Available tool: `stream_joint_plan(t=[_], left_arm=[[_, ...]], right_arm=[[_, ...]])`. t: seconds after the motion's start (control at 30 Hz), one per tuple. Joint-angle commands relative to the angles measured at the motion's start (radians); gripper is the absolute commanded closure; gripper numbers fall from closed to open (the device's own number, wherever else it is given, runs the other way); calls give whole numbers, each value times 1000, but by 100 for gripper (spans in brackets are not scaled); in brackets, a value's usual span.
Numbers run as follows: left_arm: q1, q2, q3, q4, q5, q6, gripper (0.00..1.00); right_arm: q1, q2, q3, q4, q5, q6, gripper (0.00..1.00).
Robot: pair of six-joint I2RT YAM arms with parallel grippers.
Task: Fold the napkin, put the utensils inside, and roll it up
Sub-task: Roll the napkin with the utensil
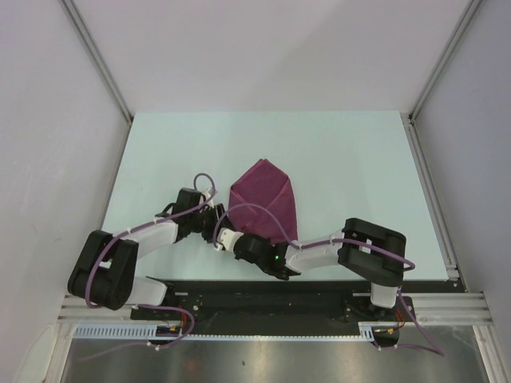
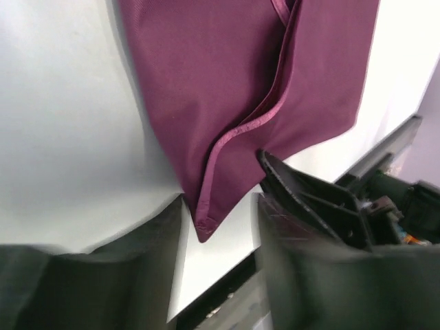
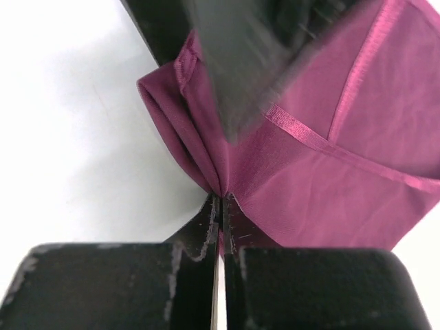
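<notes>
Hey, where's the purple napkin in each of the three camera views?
Top external: the magenta-purple cloth napkin lies folded mid-table, just beyond the arms' tips.
Left wrist: it fills the upper middle, one corner pointing down between the left tool's fingers.
Right wrist: centre and right, pinched in the right tool.
Shared landmark: the pale tabletop.
</notes>
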Motion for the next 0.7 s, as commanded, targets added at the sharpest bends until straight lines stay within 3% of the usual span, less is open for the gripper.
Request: stream_joint_plan(t=[0.0,0.07,0.27,0.43,0.67], left_arm=[[8,-97,9,-10,-106,11,40],[10,-159,-34,-2,-156,-3,32],[12,-314,-129,1,-334,-32,25],[12,-476,-188,4,-440,-35,25],[-1,-628,-287,117,-385,39,24]], right_arm=[[-42,-7,59,-164,-246,33,100],[-84,-20,111,-272,-356,65,100],[-207,-18,242,-453,-658,137,100],[-296,51,354,-549,-865,162,100],[-411,224,512,-681,-1131,151,100]])
